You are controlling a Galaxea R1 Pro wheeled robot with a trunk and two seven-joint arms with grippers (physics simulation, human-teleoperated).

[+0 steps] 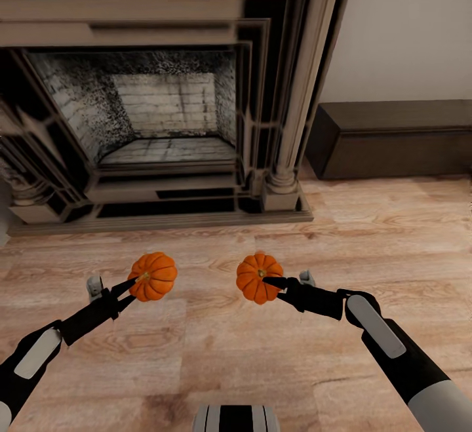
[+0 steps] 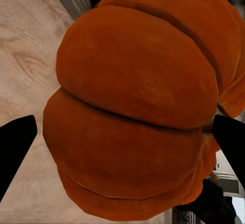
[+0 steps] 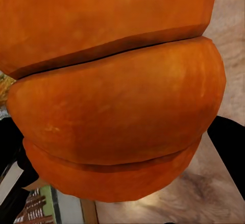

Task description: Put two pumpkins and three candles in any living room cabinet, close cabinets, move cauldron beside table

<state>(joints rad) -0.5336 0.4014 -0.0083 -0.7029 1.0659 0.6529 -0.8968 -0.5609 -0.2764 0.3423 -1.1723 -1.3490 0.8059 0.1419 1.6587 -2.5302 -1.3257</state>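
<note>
I have my left end effector clamped on one pumpkin, its dark fingers pressing either side of the ribbed orange body, and my right end effector gripping the other pumpkin the same way. Both are held clear above the wooden floor, side by side but well apart. Beyond them stands the fireplace, and at the far right the low dark-brown cabinet sits against the wall, its front shut.

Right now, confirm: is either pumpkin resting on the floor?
No, the left gripper and right gripper each hold a pumpkin above the wooden floor.
</note>
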